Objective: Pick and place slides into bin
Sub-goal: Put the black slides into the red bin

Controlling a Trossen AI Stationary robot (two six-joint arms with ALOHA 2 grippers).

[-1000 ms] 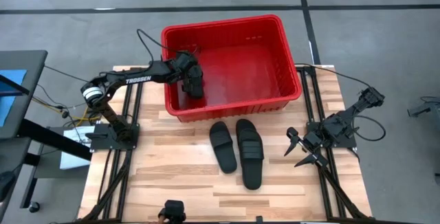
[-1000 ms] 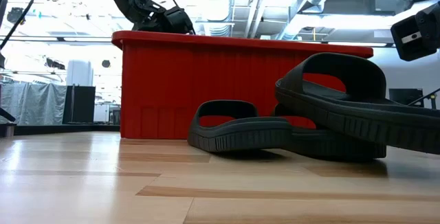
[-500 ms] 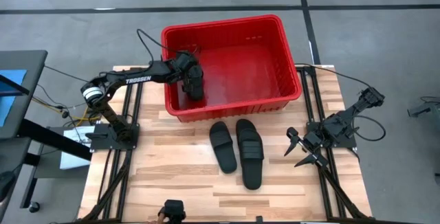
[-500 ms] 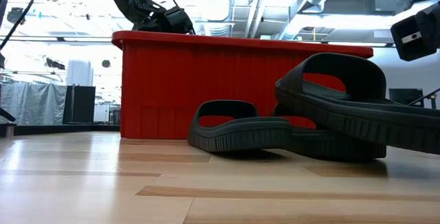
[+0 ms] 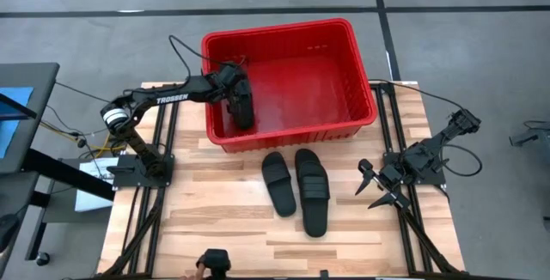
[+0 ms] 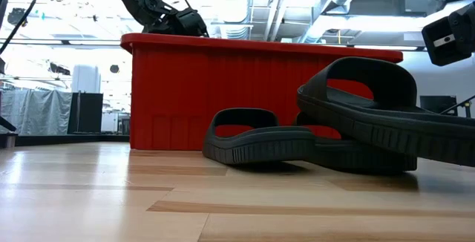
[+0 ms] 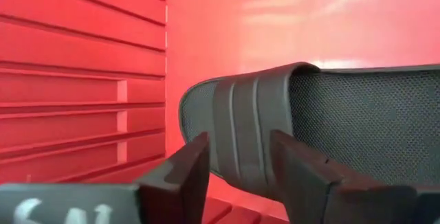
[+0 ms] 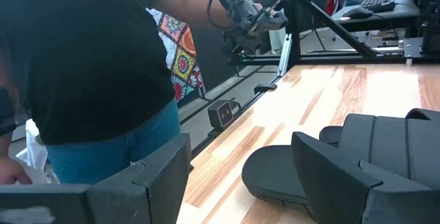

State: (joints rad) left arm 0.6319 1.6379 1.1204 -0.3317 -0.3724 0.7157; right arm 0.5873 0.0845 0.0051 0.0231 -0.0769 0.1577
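The red bin (image 5: 344, 125) stands at the table's far edge. My left gripper (image 5: 241, 108) reaches down into its near left corner, open. A black slide (image 7: 275, 114) lies in the bin, its ribbed strap (image 7: 237, 131) showing between the open fingers. Two more slides (image 5: 279, 183) (image 5: 314, 190) lie side by side on the table in front of the bin, soles down; the low view shows them too (image 6: 260, 145) (image 6: 371, 116). My right gripper (image 5: 374, 190) waits open at the table's right side. My left gripper's fingers (image 7: 189, 172) stand on either side of the ribbed strap of the slide in the bin, coming from above on a slant. I cannot tell whether they touch it. The slide rests on the bin's floor near the left wall.
The bin's ribbed left wall (image 7: 69, 80) is close beside the left gripper. A person in a dark top (image 8: 89, 59) stands beyond the table's near edge. Bare wood lies near and left of the two slides (image 5: 198, 220).
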